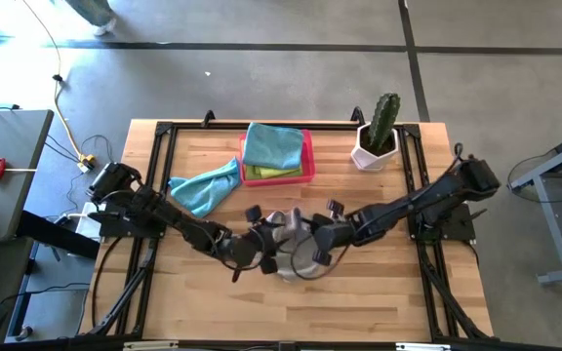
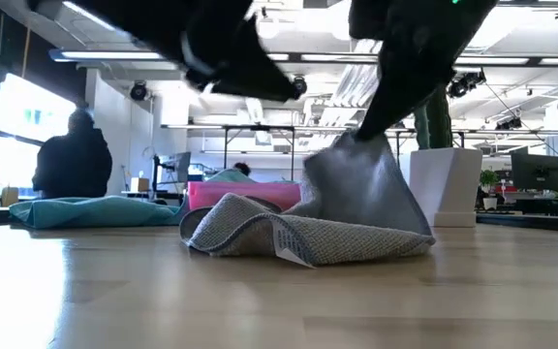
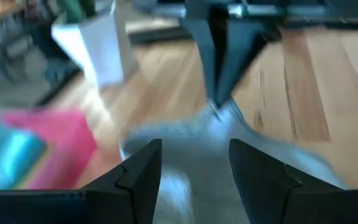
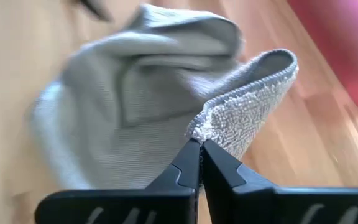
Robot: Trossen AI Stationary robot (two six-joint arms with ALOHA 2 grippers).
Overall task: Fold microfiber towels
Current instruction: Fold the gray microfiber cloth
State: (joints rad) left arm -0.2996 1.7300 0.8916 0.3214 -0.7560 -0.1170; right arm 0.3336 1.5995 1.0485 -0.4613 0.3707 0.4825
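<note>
Grey towel edge pinched by right gripper, lifted

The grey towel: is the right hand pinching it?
Yes, the right hand is shut on a raised edge of the grey towel, lifting it off the table.

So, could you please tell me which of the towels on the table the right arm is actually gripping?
The grey towel, crumpled at the table's front middle. The right gripper has its jaws shut on its edge, lifting it. The teal towel lies loose, and others sit on the pink tray.
</note>
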